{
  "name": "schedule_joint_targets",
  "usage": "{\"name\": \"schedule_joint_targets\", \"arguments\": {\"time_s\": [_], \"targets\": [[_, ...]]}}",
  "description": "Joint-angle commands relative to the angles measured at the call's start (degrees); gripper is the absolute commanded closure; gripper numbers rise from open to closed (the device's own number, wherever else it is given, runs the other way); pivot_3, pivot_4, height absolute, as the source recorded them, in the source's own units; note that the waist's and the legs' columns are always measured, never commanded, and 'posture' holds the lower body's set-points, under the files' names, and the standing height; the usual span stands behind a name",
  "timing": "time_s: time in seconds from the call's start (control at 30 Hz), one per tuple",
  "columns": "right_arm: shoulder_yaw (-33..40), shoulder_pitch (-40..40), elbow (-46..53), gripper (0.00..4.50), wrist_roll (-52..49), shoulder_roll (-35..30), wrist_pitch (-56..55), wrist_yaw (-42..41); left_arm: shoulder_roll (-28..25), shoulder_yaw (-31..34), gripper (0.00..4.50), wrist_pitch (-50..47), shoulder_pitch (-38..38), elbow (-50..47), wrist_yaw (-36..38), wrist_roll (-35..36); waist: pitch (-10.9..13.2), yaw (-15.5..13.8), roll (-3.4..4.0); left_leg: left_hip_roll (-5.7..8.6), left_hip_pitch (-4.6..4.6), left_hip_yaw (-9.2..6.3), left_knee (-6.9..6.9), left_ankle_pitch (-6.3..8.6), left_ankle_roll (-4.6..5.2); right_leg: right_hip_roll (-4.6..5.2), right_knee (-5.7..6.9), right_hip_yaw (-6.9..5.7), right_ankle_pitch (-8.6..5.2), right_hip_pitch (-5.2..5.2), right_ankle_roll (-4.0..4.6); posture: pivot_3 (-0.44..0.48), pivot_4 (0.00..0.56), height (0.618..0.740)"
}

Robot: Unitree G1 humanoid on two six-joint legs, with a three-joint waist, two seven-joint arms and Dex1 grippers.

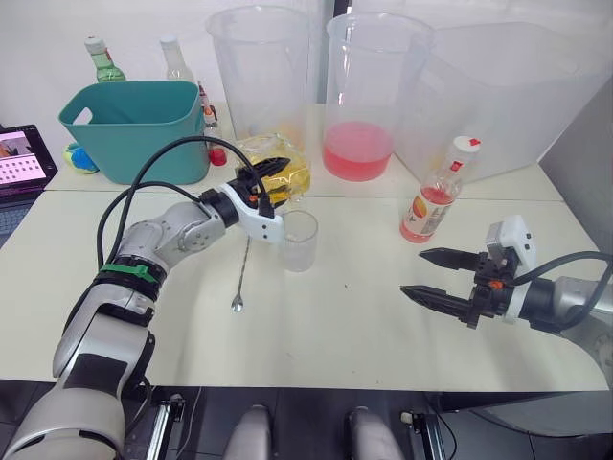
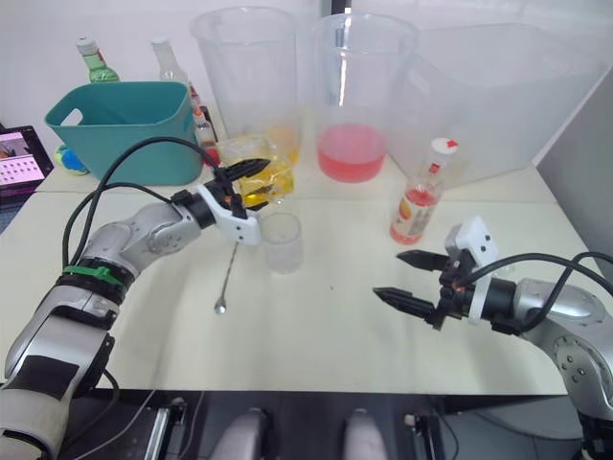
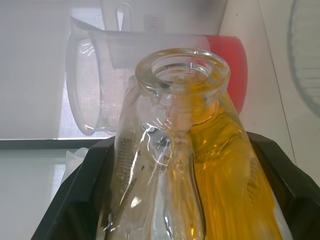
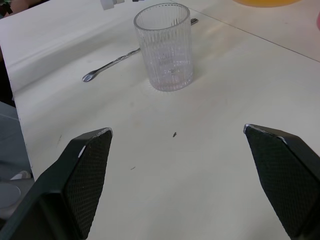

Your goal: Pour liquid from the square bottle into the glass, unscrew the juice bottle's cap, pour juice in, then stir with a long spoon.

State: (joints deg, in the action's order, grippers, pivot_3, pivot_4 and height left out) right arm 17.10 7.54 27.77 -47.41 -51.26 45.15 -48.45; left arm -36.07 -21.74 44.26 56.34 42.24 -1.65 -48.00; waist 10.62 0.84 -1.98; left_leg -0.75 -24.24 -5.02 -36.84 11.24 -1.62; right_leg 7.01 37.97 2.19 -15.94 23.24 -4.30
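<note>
My left gripper (image 1: 279, 182) is shut on the square bottle (image 1: 292, 171), holding it tilted just behind the glass (image 1: 299, 240). Yellow liquid (image 3: 225, 165) pools along one side of the bottle, and its open neck (image 3: 182, 75) points away from the wrist. The ribbed glass (image 4: 164, 47) stands upright on the table and looks empty. The long spoon (image 1: 241, 273) lies flat to the left of it. Right of the glass, the juice bottle (image 1: 436, 196) stands with its white cap (image 1: 464, 146) on. Near the table's front right, my right gripper (image 1: 421, 275) is open and holds nothing.
A teal basket (image 1: 134, 125) sits at the back left with a green bottle (image 1: 101, 59) and a clear bottle (image 1: 175, 57) behind it. Two tall beakers (image 1: 259, 67), one holding pink liquid (image 1: 357, 153), and a big clear tub (image 1: 508, 96) line the back. A laptop (image 1: 19, 158) is at the far left.
</note>
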Motion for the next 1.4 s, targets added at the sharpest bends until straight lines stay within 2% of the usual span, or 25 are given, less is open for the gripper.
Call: {"name": "schedule_joint_targets", "arguments": {"time_s": [0.03, 0.43, 0.83, 1.23, 1.33, 1.4], "targets": [[1.68, 0.85, 0.67, 0.04, -0.31, -0.61, -0.83, -0.21, -1.34, 1.69, 1.70, 1.08, 3.93, -3.19, -4.39, 0.43, 0.00, 0.00, 0.00, 0.00, 0.01, 0.00, 0.00, 0.00, 0.00, 0.00, 0.00, 0.00, 0.00, 0.00, 0.00, 0.000, 0.150, 0.740], [1.17, 1.08, 0.28, 0.04, 0.01, -0.38, -1.08, -0.43, -3.09, 0.53, 1.70, 0.91, 3.92, -5.27, -9.81, -4.32, 0.00, 0.00, 0.00, 0.00, 0.01, 0.00, 0.00, 0.00, 0.00, 0.00, 0.01, 0.00, 0.00, 0.00, 0.00, 0.000, 0.150, 0.740], [0.45, 1.65, -0.02, 0.04, 0.40, -0.05, -1.24, -0.73, -2.87, 1.05, 1.70, 0.98, 3.83, -5.03, -8.67, -3.07, 0.00, 0.00, 0.00, 0.01, 0.00, 0.00, 0.00, -0.01, -0.01, 0.01, 0.02, 0.00, 0.00, 0.00, 0.00, 0.000, 0.150, 0.740], [-0.50, 2.52, -0.36, 0.04, 0.76, -0.07, -1.11, -1.09, -1.94, 2.09, 1.70, 1.38, 3.20, -5.44, -1.09, 4.54, 0.00, 0.01, 0.00, 0.01, 0.00, 0.00, 0.00, 0.00, -0.01, 0.02, 0.03, 0.00, 0.00, 0.00, 0.00, 0.000, 0.150, 0.740], [-1.03, 2.74, -0.74, 0.04, 1.58, -0.50, -1.19, -1.48, -0.62, 4.27, 1.70, 0.26, 2.77, -6.71, 7.10, 14.34, 0.00, 0.04, 0.00, 0.01, 0.00, 0.00, 0.00, -0.01, -0.01, 0.02, 0.03, 0.00, 0.00, 0.00, 0.00, 0.000, 0.150, 0.740], [-1.28, 2.83, -0.84, 0.04, 1.93, -0.77, -1.10, -1.90, -0.44, 4.91, 1.70, -0.52, 2.56, -7.52, 10.25, 17.24, 0.00, 0.05, 0.00, 0.01, -0.01, 0.00, -0.02, -0.01, -0.01, 0.01, 0.03, 0.00, 0.00, 0.00, 0.00, 0.000, 0.150, 0.740]]}}
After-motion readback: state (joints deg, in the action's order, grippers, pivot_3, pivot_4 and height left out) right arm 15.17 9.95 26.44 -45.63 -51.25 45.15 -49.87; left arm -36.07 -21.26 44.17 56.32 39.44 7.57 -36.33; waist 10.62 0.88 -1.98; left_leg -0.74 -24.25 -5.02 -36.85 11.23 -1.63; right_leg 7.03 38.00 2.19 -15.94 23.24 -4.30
